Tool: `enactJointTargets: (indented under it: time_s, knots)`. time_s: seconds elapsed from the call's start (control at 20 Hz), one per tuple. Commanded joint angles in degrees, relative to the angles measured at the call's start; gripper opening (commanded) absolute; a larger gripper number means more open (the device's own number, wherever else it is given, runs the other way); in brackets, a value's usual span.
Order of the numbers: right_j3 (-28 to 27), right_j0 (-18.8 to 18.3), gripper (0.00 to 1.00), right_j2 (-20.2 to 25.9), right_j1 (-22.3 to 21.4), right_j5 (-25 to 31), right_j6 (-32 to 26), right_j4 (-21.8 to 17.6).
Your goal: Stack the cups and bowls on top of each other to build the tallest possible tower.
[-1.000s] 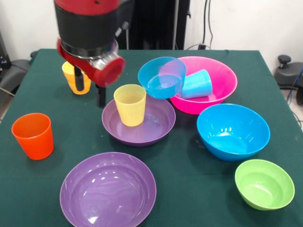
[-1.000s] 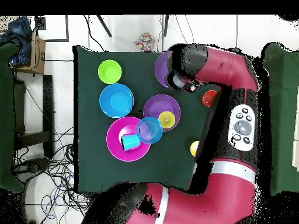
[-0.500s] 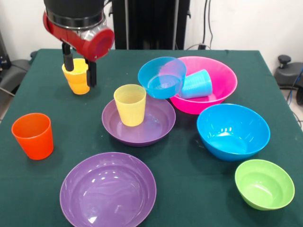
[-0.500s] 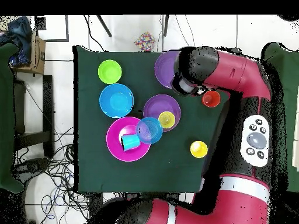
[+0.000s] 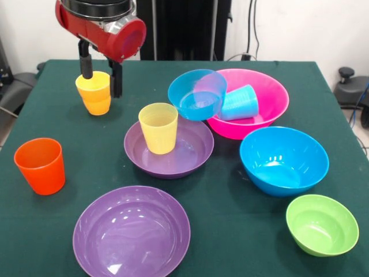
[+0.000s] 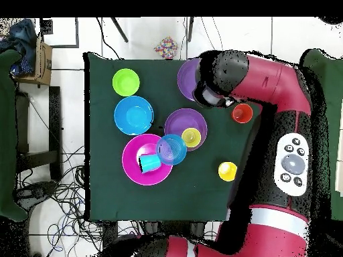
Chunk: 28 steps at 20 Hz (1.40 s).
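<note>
My gripper (image 5: 101, 85) hangs open and empty high at the left; in the overhead view the gripper (image 6: 209, 96) is between the near purple bowl (image 6: 187, 72) and the orange cup (image 6: 242, 113). Its fingers only overlap the two nested amber cups (image 5: 94, 95) in the front view. The orange cup (image 5: 39, 165) stands alone. A pale yellow cup (image 5: 158, 127) stands upright in the middle purple bowl (image 5: 193, 151). The small blue bowl (image 5: 197, 94) leans on the pink bowl (image 5: 271, 98), which holds the light blue cup (image 5: 239, 103) on its side.
The big blue bowl (image 5: 284, 160) and small green bowl (image 5: 322, 224) sit at the right. The empty purple bowl (image 5: 131, 231) lies by the front edge. The arm (image 6: 281, 134) hangs over the table's right side in the overhead view.
The gripper has risen in the front view, still open and empty. The arm has risen, uncovering the amber cups overhead. No cup or bowl moved.
</note>
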Motion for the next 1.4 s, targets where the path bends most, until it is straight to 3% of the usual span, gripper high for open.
enactJointTargets:
  time_s: [0.05, 1.05, 1.4]
  knots:
    - [4.16, 2.6, 1.0, 4.87, 2.03, 0.65, -6.27, -3.35]
    - [5.64, 6.17, 1.0, 2.88, 2.2, 0.14, 0.6, -1.8]
    - [9.89, 7.48, 1.0, 2.56, 0.97, -3.4, 3.06, -0.72]
